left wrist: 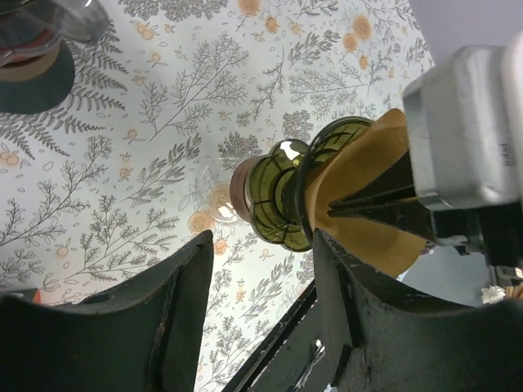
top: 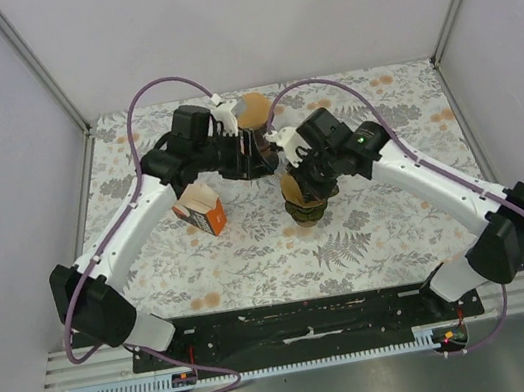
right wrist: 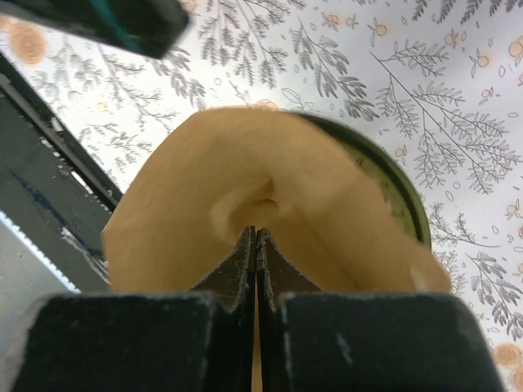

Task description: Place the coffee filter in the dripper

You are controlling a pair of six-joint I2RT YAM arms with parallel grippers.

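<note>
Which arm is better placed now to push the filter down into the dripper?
The right. Its gripper is shut inside the filter, right at the mouth of the dripper. The left gripper is open and empty beside the dripper.

Floral-print tablecloth (top: 263,257), plain pale walls (top: 241,17) all round, metal frame posts (top: 35,63) at corners.

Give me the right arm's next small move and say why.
Probably push the filter slightly further into the dripper, then open. The right tool is shut inside the open filter, and the paper sits over the green rim but stands well above it. The left tool is open.
</note>
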